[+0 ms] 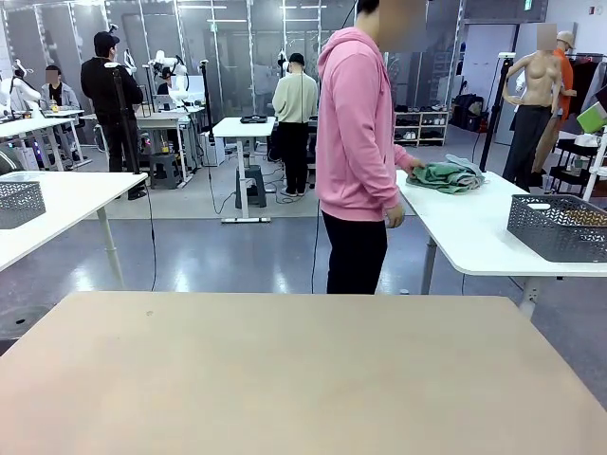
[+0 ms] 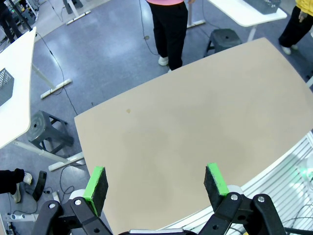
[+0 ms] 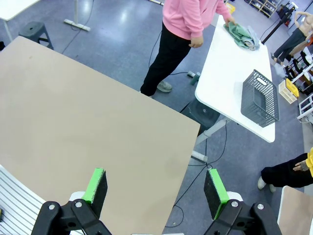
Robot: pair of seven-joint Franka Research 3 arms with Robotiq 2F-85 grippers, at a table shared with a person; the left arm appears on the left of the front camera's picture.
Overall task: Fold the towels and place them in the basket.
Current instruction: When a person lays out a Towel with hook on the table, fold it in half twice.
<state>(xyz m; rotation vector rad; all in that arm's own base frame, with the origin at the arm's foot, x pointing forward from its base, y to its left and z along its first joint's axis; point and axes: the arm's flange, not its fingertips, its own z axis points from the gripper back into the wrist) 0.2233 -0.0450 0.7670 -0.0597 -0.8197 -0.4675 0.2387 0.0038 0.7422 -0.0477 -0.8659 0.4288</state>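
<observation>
Opening stage, by the look of it: nothing folded, nothing fetched. Over on the white side desk (image 1: 474, 242), off to the robot's right, a rumpled heap of green towels (image 1: 441, 178), with a paler grey-blue cloth (image 1: 467, 165) bundled in on top, hard to separate from the rest. On the heap, one hand (image 1: 414, 167) of the person (image 1: 356, 133) in the pink hoodie, standing just past the far edge of the tan desk (image 1: 285, 379) and turned toward that side desk. Further along the same white top, well apart from the heap, the dark mesh basket (image 1: 560, 227); contents hard to make out, nothing green showing over the rim.

Down to the left claw (image 2: 155, 171): spread wide, green pads far apart, gripping nothing, hanging above bare tan desk. Same story for the right claw (image 3: 155, 174): wide, holding nothing, poised over a corner of the desk, with towels and basket in sight beyond, across the aisle.

Judging the step in hand: supply, not folding. Probably waiting for a towel to be brought across and laid flat within reach. Next move, once one is there: come down on one short edge with both claws, pinch a corner each, lift and carry over to the opposite edge, keeping the cloth taut enough to avoid a skewed fold. Terry likely limp and clingy, so a low, level sweep. Basket needed closer too; out of range in its present spot, at a guess.
</observation>
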